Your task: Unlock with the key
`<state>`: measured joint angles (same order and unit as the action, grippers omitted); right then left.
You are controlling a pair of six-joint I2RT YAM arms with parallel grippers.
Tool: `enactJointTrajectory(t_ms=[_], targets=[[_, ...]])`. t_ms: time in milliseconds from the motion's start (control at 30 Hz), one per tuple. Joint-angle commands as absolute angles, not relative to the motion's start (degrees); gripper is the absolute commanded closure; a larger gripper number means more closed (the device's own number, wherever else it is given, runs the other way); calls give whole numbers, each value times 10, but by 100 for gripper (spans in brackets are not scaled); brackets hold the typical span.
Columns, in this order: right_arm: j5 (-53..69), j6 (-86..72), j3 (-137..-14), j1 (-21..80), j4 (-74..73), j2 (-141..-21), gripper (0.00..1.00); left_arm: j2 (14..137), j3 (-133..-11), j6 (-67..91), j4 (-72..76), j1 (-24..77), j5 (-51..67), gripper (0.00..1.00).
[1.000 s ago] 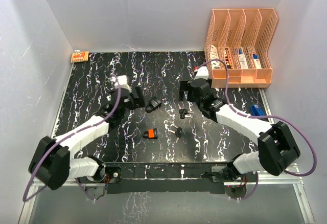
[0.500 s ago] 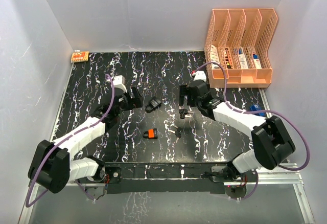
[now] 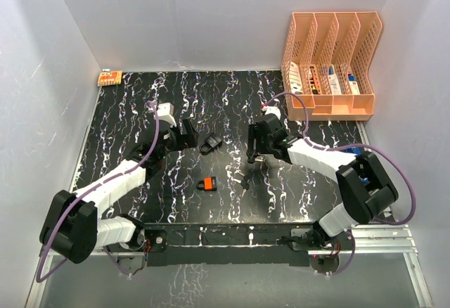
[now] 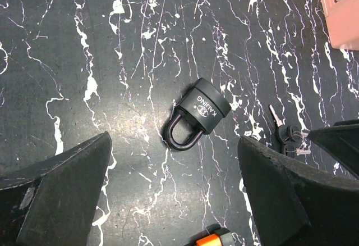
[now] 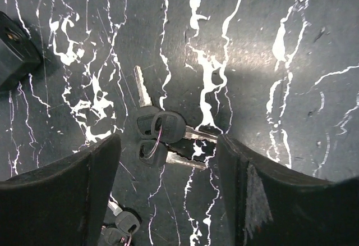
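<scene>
Orange padlock (image 4: 213, 238) cut off at the bottom edge. Left fingers (image 4: 61, 195) spread wide above round black padlock (image 4: 197, 114); right fingers (image 5: 61, 195) partly open, straddling black-headed ringed keys (image 5: 160, 131), gripping nothing.

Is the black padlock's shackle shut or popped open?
Shut. In the left wrist view the black padlock lies flat, both shackle legs seated in its body; the keys lie apart from it.
</scene>
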<state>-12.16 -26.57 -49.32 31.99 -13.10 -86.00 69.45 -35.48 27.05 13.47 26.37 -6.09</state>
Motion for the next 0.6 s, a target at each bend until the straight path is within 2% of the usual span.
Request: enactJointTrajectory(t_ms=[0, 67, 167, 267, 333, 400, 467, 533, 567], targets=[[-91, -288, -512, 321, -120, -885, 38, 694, -351, 264, 144, 264, -52, 6], [-80, -291, -513, 321, -116, -896, 44, 694, -351, 263, 144, 265, -52, 6], [-73, -294, -510, 321, -111, -903, 46, 691, -351, 262, 142, 265, -53, 7], [-70, -295, -510, 322, -110, -903, 46, 690, -350, 264, 142, 264, -57, 12], [-72, -296, -508, 322, -110, -895, 44, 688, -351, 266, 142, 265, -57, 19], [-77, -296, -507, 322, -109, -880, 40, 688, -354, 270, 138, 265, -59, 37], [-81, -297, -506, 321, -110, -867, 32, 685, -357, 274, 132, 265, -60, 62], [-84, -297, -506, 322, -111, -856, 30, 681, -359, 280, 127, 265, -58, 87], [-86, -297, -505, 322, -112, -851, 29, 680, -362, 283, 122, 265, -59, 94]])
